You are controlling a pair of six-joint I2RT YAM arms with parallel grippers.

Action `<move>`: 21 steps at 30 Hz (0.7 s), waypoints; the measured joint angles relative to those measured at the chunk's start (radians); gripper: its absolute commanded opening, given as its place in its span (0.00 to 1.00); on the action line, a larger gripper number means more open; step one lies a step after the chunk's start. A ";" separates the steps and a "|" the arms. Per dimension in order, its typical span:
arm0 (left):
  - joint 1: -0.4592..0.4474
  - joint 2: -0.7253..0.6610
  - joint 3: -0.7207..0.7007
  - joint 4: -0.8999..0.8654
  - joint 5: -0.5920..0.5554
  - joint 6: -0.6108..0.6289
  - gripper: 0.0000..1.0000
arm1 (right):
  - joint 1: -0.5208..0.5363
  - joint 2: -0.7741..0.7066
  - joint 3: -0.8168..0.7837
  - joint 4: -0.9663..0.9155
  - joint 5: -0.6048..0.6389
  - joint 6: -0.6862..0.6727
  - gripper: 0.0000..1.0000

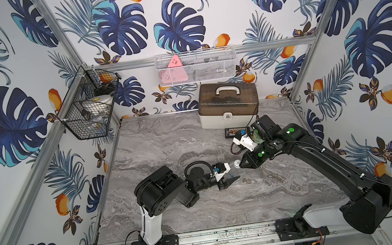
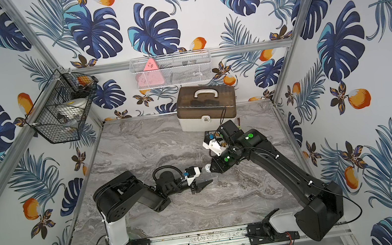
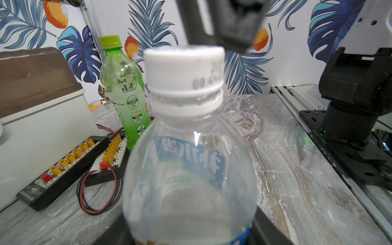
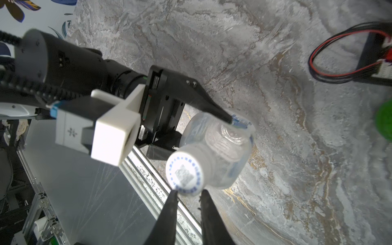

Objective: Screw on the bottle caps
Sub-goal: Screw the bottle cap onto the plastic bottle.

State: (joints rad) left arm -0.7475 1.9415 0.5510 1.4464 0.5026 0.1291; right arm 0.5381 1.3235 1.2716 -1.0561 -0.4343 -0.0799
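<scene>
Grey marble-look table point(image 1: 167, 145), both arms meeting near its middle. Clear bottle point(image 3: 191, 169) stands upright there w/ a blue-and-white label round its body and a white cap point(image 3: 184, 67) on its neck. A thin gap shows btwn cap and the collar ring below, so how far it is threaded on can't be told. L gripper point(image 4: 204, 135) reaches in low from the side and clamps the bottle's body, one finger laid over the label, the other on the opposite side. R gripper point(image 4: 188, 192) comes at the cap from above. Its two fingers are drawn close w/ only a slim gap, tips touching the cap's rim at one edge rather than straddling it, and the cap top w/ its printed code is in plain sight past them. Whether that is a real pinch isn't clear. Green bottle point(image 3: 125, 95) stands upright well apart, toward the back right, w/ a yellow-green cap point(image 3: 109, 40) on its neck. It is just beside a black board point(image 3: 63, 167) of yellow plugs and red-black wires point(image 3: 84, 197). Next to those, at the back wall, sits a white box point(image 1: 227, 105) w/ brown lid and handle. In both top views the R arm's wrist hides most of the green bottle.
</scene>
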 measured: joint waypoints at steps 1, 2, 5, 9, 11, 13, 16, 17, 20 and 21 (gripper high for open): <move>0.000 -0.003 0.000 -0.004 -0.001 0.000 0.62 | 0.008 -0.009 -0.008 -0.007 -0.005 0.011 0.24; 0.000 -0.005 0.000 -0.008 -0.002 0.000 0.62 | 0.013 -0.017 -0.011 -0.014 -0.006 0.012 0.25; 0.000 -0.010 0.003 -0.020 -0.008 0.000 0.62 | 0.025 -0.031 -0.006 -0.032 0.003 0.012 0.29; 0.002 -0.029 0.003 -0.053 -0.016 0.005 0.62 | 0.030 -0.060 0.032 -0.046 0.061 0.020 0.53; 0.006 -0.039 0.003 -0.071 -0.020 0.008 0.62 | 0.030 -0.085 0.089 -0.042 0.126 0.031 0.64; 0.015 -0.043 0.005 -0.082 -0.019 0.008 0.61 | 0.029 -0.102 0.142 -0.028 0.188 0.032 0.86; 0.045 -0.050 0.010 -0.097 -0.013 0.007 0.61 | 0.026 -0.119 0.198 -0.011 0.277 0.029 1.00; 0.058 -0.054 0.012 -0.105 -0.008 0.007 0.61 | 0.024 -0.124 0.211 -0.011 0.298 0.019 1.00; 0.093 -0.074 0.019 -0.127 0.007 0.004 0.61 | 0.024 -0.139 0.225 -0.010 0.345 0.047 1.00; 0.100 -0.081 0.021 -0.130 0.013 0.005 0.61 | 0.024 -0.144 0.225 -0.010 0.346 0.054 1.00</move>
State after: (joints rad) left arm -0.6472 1.8603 0.5720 1.3159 0.5159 0.1337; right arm 0.5617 1.1797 1.4963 -1.0657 -0.0879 -0.0257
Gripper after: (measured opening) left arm 0.607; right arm 0.999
